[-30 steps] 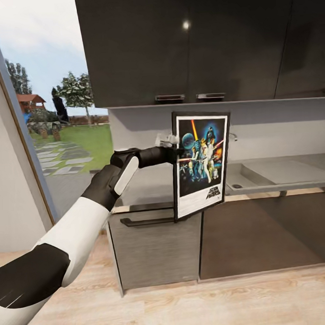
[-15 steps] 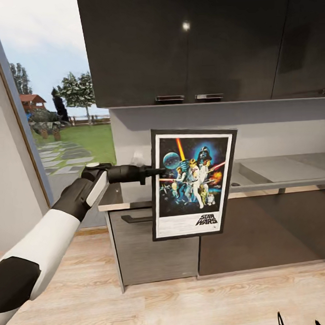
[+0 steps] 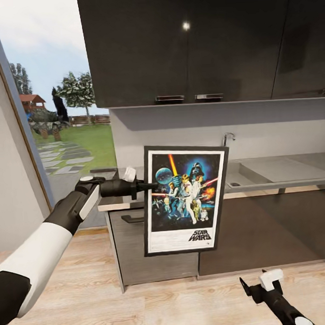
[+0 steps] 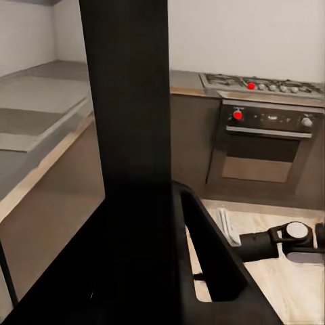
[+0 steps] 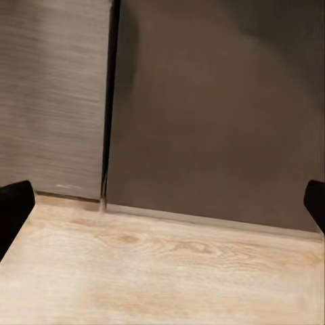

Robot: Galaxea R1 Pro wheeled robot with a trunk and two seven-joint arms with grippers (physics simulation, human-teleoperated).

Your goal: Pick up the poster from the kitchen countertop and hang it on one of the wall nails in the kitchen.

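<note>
The poster (image 3: 186, 199), a colourful Star Wars scene with a white border and thin black frame, hangs upright in the air in front of the grey drawers, facing me. My left gripper (image 3: 147, 185) is shut on its left edge, arm stretched out level. In the left wrist view the frame's edge (image 4: 125, 101) is a dark band running up from between the fingers (image 4: 203, 257). The kitchen countertop (image 3: 287, 172) with its inset sink (image 3: 236, 182) and chrome tap (image 3: 228, 138) lies behind the poster. My right gripper (image 3: 262, 283) is low over the floor, open and holding nothing, its fingertips (image 5: 13, 203) wide apart.
Dark wall cabinets (image 3: 189, 42) hang above the counter. A large window (image 3: 54, 101) onto a garden fills the left wall. Grey drawers (image 3: 153, 258) and dark cupboard fronts (image 5: 217, 101) stand below the counter on light wood flooring. An oven (image 4: 264, 142) and hob (image 4: 257, 84) lie further along.
The poster has turned to face me, then sunk lower and a little to the left with my left gripper. My right gripper has risen into the head view at the lower right.
</note>
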